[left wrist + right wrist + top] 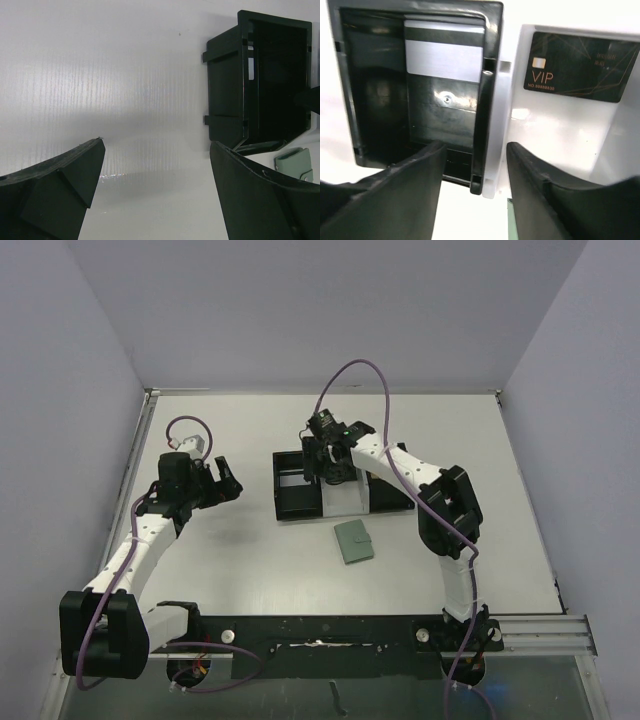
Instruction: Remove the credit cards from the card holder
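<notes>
Pale lilac walls close in a white bench (230, 560). The right hand (476, 146) hangs half open and empty, straddling the shared wall of a black box (350, 100) and a white box (560, 130). Ahead of it a grey card (444, 55) lies in the black box and a black card (580, 65) in the white one. The card holder (353, 541) lies closed behind the hand, toward the arm bases (whether a card is left inside, I cannot tell). If the hand drops lower, a finger could catch that wall and shove the boxes. The left hand (157, 145) gapes wide and empty, well off to the side.
</notes>
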Robot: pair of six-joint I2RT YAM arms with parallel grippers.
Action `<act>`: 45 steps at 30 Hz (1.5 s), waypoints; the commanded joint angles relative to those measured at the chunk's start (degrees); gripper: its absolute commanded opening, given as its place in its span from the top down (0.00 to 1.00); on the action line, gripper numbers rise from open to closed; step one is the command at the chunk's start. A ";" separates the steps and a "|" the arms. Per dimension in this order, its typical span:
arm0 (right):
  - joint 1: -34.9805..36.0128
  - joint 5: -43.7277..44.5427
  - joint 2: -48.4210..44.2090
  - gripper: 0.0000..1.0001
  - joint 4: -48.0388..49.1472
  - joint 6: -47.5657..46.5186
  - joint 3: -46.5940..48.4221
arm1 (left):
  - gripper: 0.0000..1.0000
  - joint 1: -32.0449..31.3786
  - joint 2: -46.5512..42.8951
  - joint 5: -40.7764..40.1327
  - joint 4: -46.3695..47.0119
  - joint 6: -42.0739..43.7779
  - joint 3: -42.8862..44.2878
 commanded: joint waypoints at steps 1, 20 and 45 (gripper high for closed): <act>0.48 -0.11 -2.26 0.42 -0.64 -1.77 5.03 | 0.13 0.38 -1.02 0.53 1.66 -0.24 1.97; -10.66 10.09 -24.21 0.25 -2.83 -1.36 -13.58 | 0.18 -0.51 2.17 7.95 3.93 0.11 1.98; -29.28 -1.30 -28.10 0.18 3.29 -8.08 -26.79 | 0.22 -6.03 6.20 6.26 0.32 2.66 4.49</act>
